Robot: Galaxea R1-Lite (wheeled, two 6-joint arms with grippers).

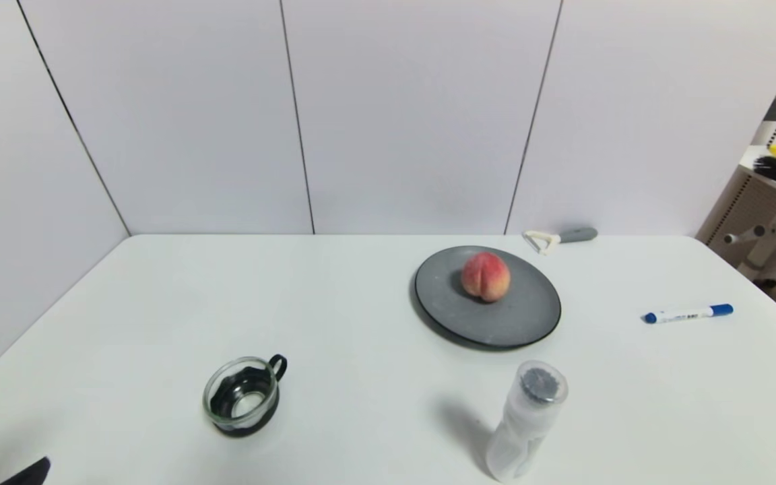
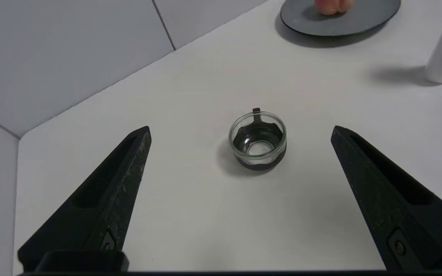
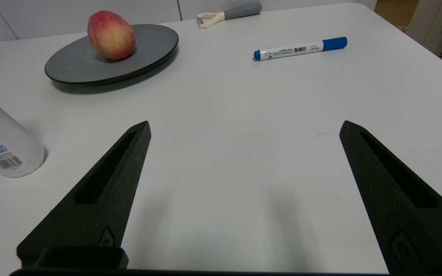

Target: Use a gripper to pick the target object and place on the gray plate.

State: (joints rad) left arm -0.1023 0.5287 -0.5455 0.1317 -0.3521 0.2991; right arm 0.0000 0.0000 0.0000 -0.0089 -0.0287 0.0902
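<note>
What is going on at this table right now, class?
Nothing is being handled at this moment. The peach sits on the gray plate, so the placing looks done. The left gripper is open above the table near a glass cup, holding nothing. The right gripper is also open and empty, over bare table short of the plate. A clear bottle, a blue marker and a peeler lie untouched.

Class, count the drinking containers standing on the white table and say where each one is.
2. The glass cup with a black handle stands near the table's front on the robot's left. The clear plastic bottle stands upright at the front, nearer the robot than the gray plate. None appears hidden.
</note>
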